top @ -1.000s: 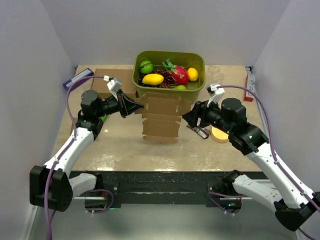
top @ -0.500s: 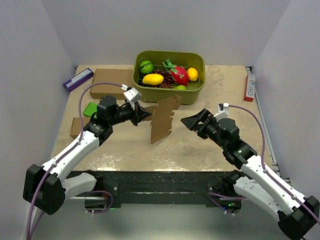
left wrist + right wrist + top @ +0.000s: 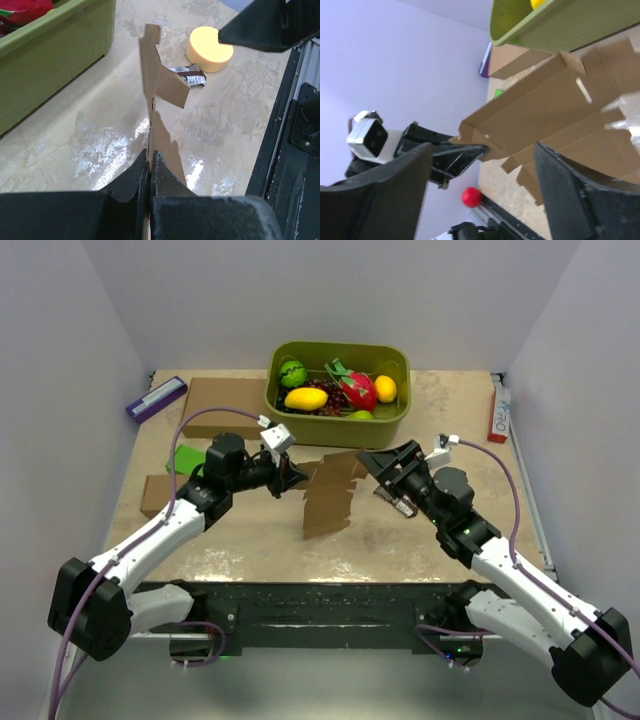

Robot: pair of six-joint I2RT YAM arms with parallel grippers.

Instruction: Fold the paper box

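The paper box [image 3: 330, 498] is a flat brown cardboard cutout with tabs, held up on edge over the middle of the table. My left gripper [image 3: 290, 477] is shut on its left edge. In the left wrist view the paper box [image 3: 150, 95] runs edge-on straight out from the shut left gripper [image 3: 149, 162], with one tab bent to the right. My right gripper [image 3: 388, 460] stands open just right of the cutout's upper right corner, not touching it. In the right wrist view the paper box [image 3: 545, 110] fills the space beyond the wide-open right gripper [image 3: 484, 150].
A green bin [image 3: 385, 428] of toy fruit stands at the back, a large brown carton [image 3: 225, 400] to its left. A small brown carton [image 3: 155, 495], a green piece [image 3: 185, 458] and a purple box [image 3: 157, 398] lie left. A yellow sponge [image 3: 209, 42] and a candy bar [image 3: 398, 502] lie right.
The cutout has swung from facing the camera broadside to a slant, carried right and lower by the left gripper. The right gripper opened wider and sank beside it.
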